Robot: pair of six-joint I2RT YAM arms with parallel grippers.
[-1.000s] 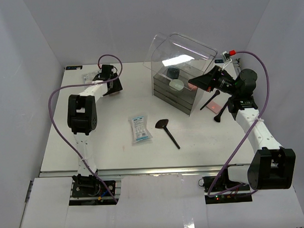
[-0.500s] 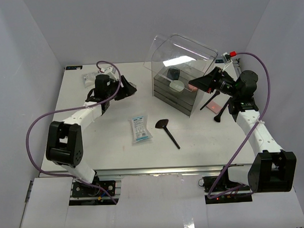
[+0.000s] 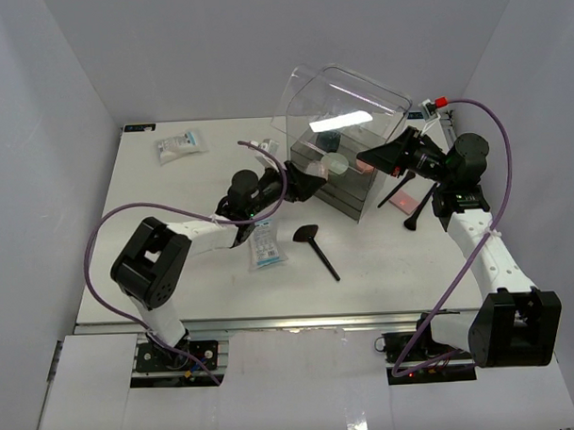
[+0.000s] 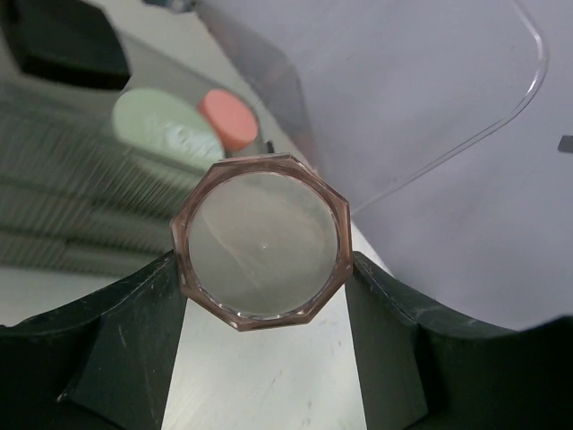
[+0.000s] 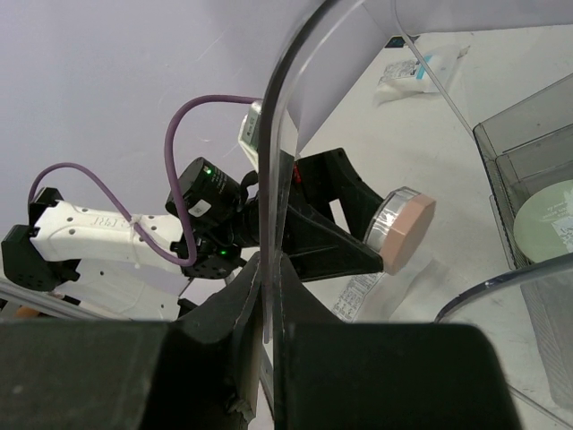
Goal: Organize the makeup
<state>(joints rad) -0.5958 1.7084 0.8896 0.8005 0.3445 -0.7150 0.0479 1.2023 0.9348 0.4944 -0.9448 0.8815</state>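
Pink-rimmed compact [image 4: 260, 235] in left pincer [image 4: 262, 273], just beside clear lid [image 4: 403, 90] edge.

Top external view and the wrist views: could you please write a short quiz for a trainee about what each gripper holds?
1. True or false: the left gripper holds an octagonal compact.
2. The right gripper is shut on: A the clear lid; B a cloth; C nothing.
3. Where does the flat-headed brush lie?
Key: 1 true; 2 A; 3 on the table.
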